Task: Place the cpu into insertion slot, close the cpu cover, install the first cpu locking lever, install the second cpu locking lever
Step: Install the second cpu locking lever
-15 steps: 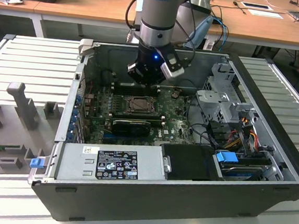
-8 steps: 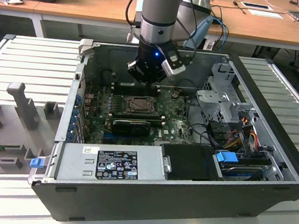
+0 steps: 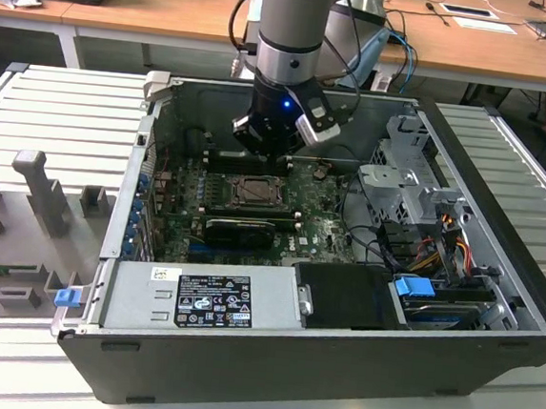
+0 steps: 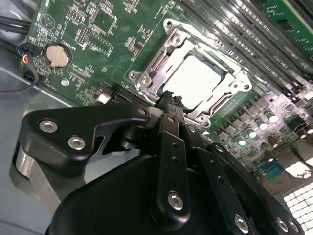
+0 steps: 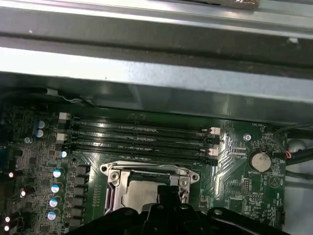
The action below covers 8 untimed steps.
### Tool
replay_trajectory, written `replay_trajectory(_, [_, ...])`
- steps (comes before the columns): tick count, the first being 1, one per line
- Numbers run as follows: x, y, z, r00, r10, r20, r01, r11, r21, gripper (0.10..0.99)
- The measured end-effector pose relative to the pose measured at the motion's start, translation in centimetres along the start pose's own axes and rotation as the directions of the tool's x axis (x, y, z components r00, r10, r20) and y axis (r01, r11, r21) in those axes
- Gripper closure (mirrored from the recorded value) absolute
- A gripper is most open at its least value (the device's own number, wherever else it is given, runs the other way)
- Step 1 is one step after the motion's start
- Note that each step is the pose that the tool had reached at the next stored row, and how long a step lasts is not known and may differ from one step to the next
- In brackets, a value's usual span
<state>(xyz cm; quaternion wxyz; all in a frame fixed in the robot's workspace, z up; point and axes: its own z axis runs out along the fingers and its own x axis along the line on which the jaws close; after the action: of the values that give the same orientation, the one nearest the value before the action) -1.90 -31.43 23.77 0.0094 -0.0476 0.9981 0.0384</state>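
Open computer case (image 3: 493,310) lies on a slatted metal bench (image 3: 61,109), wooden desks (image 3: 156,8) behind. The cpu (image 4: 198,78) sits flat in the insertion slot (image 4: 146,81) mid-motherboard (image 4: 83,44), the cpu cover (image 4: 230,73) apparently down. Gripper (image 4: 168,100) hovers above, fingers together, holding nothing.

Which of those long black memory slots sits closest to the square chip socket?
The memory slot bordering the insertion slot frame in the first wrist view; the others lie farther toward the case wall.

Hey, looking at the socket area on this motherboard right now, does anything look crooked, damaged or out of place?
Nothing stands out. The cpu lies flat and square inside the insertion slot, the cpu cover frames it evenly, and the gripper sits at the socket's edge.
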Motion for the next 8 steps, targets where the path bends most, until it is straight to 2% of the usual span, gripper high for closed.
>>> replay_trajectory(8, [0.13,-1.35,-0.11,1.0,0.0,0.0,0.0,1.0,0.0,0.98])
